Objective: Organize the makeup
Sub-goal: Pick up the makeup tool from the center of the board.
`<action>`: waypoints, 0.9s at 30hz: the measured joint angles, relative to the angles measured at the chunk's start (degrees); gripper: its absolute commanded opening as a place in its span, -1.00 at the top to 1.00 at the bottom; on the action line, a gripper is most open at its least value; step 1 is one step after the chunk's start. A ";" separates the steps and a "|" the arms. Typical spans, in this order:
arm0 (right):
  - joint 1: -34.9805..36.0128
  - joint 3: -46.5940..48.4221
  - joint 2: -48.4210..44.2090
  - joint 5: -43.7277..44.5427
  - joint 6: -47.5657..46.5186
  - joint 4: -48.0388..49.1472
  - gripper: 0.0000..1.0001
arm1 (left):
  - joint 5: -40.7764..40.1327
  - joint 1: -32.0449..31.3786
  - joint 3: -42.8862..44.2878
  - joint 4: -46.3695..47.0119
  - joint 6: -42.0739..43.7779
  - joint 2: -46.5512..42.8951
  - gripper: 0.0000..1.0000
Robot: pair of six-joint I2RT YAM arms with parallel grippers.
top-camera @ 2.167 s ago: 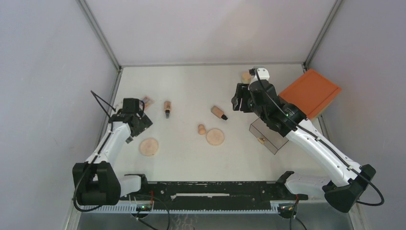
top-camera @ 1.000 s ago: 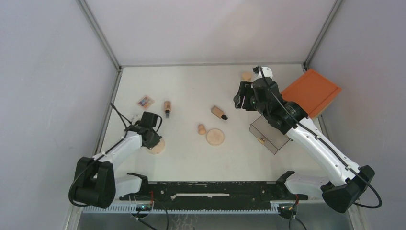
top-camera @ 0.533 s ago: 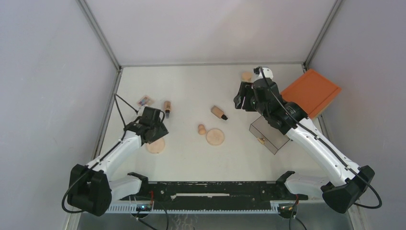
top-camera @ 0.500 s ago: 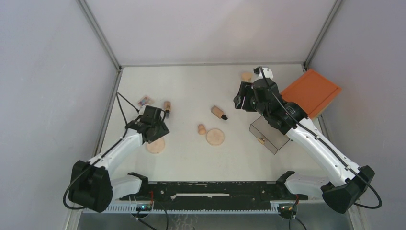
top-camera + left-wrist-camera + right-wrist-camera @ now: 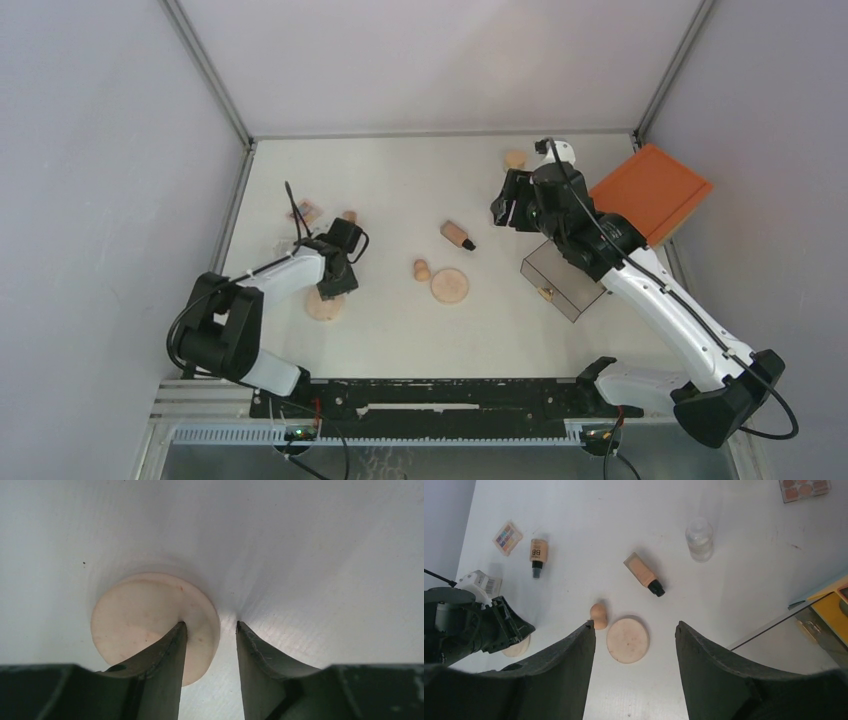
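A round tan disc (image 5: 323,303) lies flat on the white table at the left. My left gripper (image 5: 336,282) points down at it. In the left wrist view the left gripper (image 5: 210,625) stands open, one finger (image 5: 170,655) on top of the disc (image 5: 145,620) and the other on the bare table beside the disc's edge. My right gripper (image 5: 510,210) hangs high over the right half, and in the right wrist view this gripper (image 5: 634,626) is open and empty. Below it lie a second disc (image 5: 627,640), a beige sponge (image 5: 598,615) and a peach bottle with a black cap (image 5: 644,574).
A second peach bottle (image 5: 537,555) and a small palette (image 5: 507,534) lie left of centre. Another palette (image 5: 804,489) and a clear round jar (image 5: 699,539) lie further off. A clear drawer (image 5: 560,280) stands pulled out of the orange-topped box (image 5: 648,192) at the right wall.
My left arm has swung right and forward, and its gripper now stands over the disc's edge, open where it was shut a second ago. The right arm has hardly moved.
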 measured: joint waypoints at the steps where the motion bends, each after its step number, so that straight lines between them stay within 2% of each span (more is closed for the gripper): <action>1: -0.07 0.00 0.00 -0.15 0.02 0.00 -0.34 | -0.48 -0.13 0.28 -0.20 0.09 0.31 0.22; 3: -0.44 -0.02 0.00 -0.76 0.15 0.00 -0.34 | -1.60 -0.61 0.96 -0.87 -0.15 1.03 0.44; 6: -1.03 -0.02 0.00 -1.92 0.46 0.00 -0.33 | -3.45 -0.98 1.27 -1.95 -0.66 1.60 0.97; 13: -2.95 -0.02 -0.22 -3.30 0.94 -0.02 -0.33 | -3.10 -1.88 1.81 -3.02 0.74 0.94 1.00; 18: -10.40 -0.09 -2.97 -6.62 1.51 -0.44 -0.33 | 0.98 -8.26 5.88 -2.99 5.42 -4.94 1.00; 23: -19.54 -0.13 -8.68 -7.85 2.54 -1.66 -0.32 | 7.65 -19.63 17.77 1.05 10.40 -9.07 0.99; 27: -25.97 -0.13 -13.40 -8.59 3.82 -2.89 -0.31 | 14.14 -28.52 32.44 2.14 14.25 -3.58 1.00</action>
